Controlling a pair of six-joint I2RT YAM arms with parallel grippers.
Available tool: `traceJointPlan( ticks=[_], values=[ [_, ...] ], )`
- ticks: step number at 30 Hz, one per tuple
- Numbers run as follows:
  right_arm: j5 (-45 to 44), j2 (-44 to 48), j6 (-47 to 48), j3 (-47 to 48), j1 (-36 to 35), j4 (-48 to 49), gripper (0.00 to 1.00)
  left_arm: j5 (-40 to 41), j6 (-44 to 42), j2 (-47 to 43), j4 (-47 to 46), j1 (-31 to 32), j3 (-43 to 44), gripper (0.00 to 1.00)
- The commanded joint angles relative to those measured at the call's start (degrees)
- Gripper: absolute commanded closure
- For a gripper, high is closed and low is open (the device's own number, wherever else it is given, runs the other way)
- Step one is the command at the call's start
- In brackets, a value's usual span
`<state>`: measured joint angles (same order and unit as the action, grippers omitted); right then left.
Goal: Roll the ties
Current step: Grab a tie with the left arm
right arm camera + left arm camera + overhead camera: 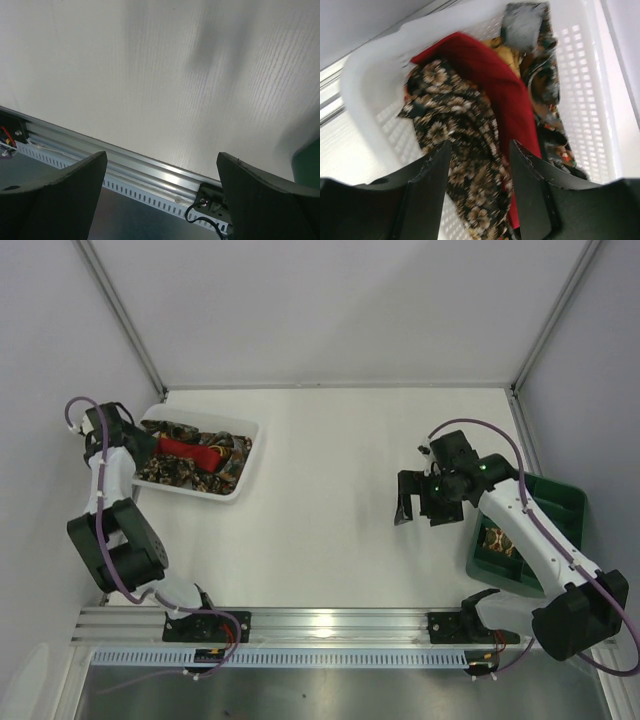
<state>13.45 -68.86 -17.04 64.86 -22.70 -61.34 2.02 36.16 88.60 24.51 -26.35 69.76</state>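
Left wrist view: the left gripper (pixel 480 197) has its two dark, flat-faced fingers (pixel 427 190) parted with nothing pinched. They straddle the brown-gold flowered tie (pixel 455 145), which reads as lining up for a pick rather than a hold. That tie is soft and crumpled, its printed weave bunched in loose folds. At one o'clock from it lies the red tie (pixel 490 85), plain and smooth, a broad band running diagonally through the heap. A scrap of yellow tie (pixel 502 50) shows at twelve o'clock beyond the red, and darker patterned fabric lies along three o'clock. All sit tangled in the white mesh basket (pixel 585 90), a rigid plastic tub with perforated walls, so one tie probably has to be drawn free before any rolling.

The right gripper (pixel 162 200) is also spread wide and empty. It hangs over the bare, pale, faintly grained table (pixel 340 460), likely waiting to receive a tie on open surface.

From the top camera, the basket sits at ten o'clock on the table. The green tray (pixel 560 502) sits at four o'clock, under the right arm, with a patterned roll (pixel 497 540) showing in one compartment.
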Motion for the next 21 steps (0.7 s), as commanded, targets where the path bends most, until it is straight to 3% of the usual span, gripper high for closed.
traceJointPlan(
  ticks=[1,7,13,21],
  values=[
    [-1.76,-1.80,1.04,2.20,-0.24,0.70,0.00,3.34,1.71,3.76,1.85,2.18,8.37,0.44],
    [-3.52,-3.39,0.08,2.99,-0.15,0.26,0.00,3.78,4.18,11.84,2.99,3.58,15.39,0.42],
    [-4.49,-4.26,-0.98,3.43,0.11,0.17,0.00,6.41,6.10,21.34,15.10,6.92,27.43,0.37],
    [-5.37,-3.21,-1.68,3.34,0.37,-0.18,0.00,9.40,10.24,25.83,21.18,9.65,32.01,0.39]
  ],
)
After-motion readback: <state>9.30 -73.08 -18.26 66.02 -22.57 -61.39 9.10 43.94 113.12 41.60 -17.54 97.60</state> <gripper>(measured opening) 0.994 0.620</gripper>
